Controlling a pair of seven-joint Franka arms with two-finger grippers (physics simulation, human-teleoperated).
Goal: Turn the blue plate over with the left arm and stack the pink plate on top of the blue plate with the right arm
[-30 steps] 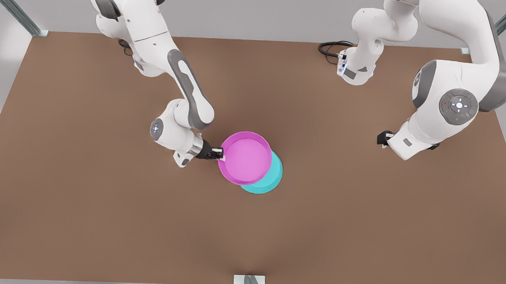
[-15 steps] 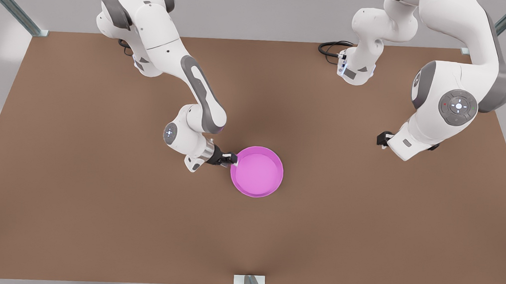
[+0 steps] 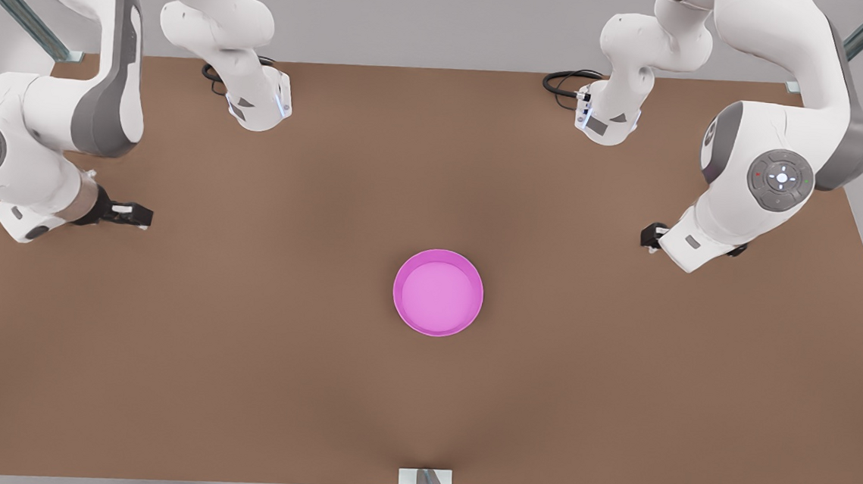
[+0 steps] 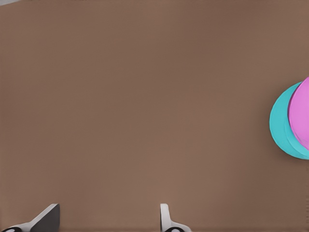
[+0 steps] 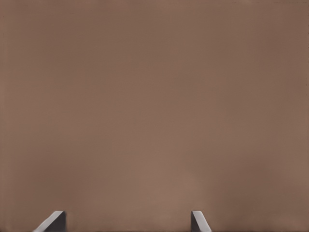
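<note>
Front view has the pink plate (image 3: 438, 292) in the middle of the tabletop (image 3: 239, 380), the left wrist view shows the blue plate (image 4: 279, 121) under it, and the left gripper (image 3: 648, 236) and right gripper (image 3: 146, 214) wait far off, open and empty, so I think stacking is done.

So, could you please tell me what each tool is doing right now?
Left tool: open, empty, over the table.
Right tool: open, empty, over the table.
</note>
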